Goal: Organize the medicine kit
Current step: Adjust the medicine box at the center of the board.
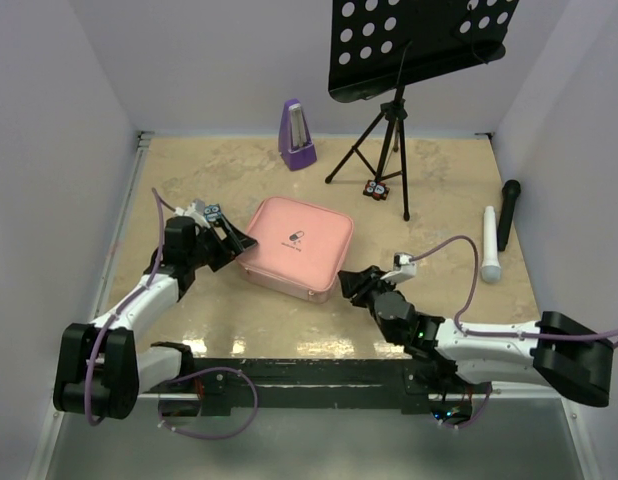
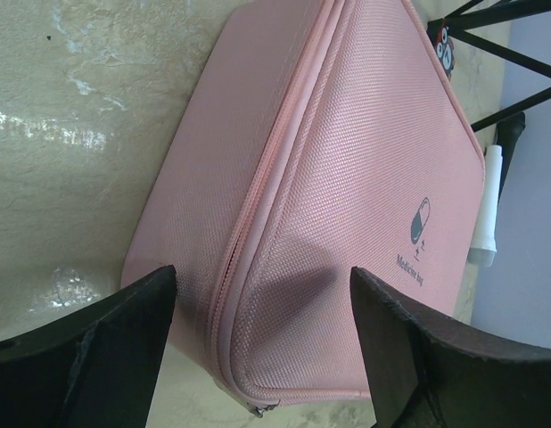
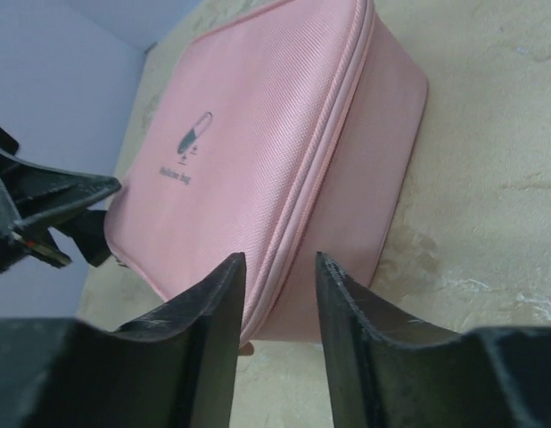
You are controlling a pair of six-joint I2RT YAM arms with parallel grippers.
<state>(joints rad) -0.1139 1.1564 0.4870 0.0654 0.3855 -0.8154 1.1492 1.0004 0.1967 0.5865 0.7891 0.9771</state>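
The pink medicine kit (image 1: 294, 245) lies zipped shut in the middle of the table, pill logo facing up. My left gripper (image 1: 234, 240) is at its left corner. In the left wrist view that gripper (image 2: 262, 294) stands open, its fingers wide apart on either side of the kit's corner (image 2: 347, 160), and the zip pull (image 2: 258, 408) lies below. My right gripper (image 1: 349, 283) sits at the near right corner. Seen from the right wrist, its jaws (image 3: 277, 260) stand a narrow gap apart in front of the kit's zip seam (image 3: 258, 134), with nothing held between them.
A purple metronome (image 1: 296, 135) stands at the back. A black music stand (image 1: 384, 150) on a tripod rises at the back right, with a small red and black object (image 1: 375, 190) at its feet. A white microphone (image 1: 490, 245) and a black one (image 1: 508, 213) lie at the right.
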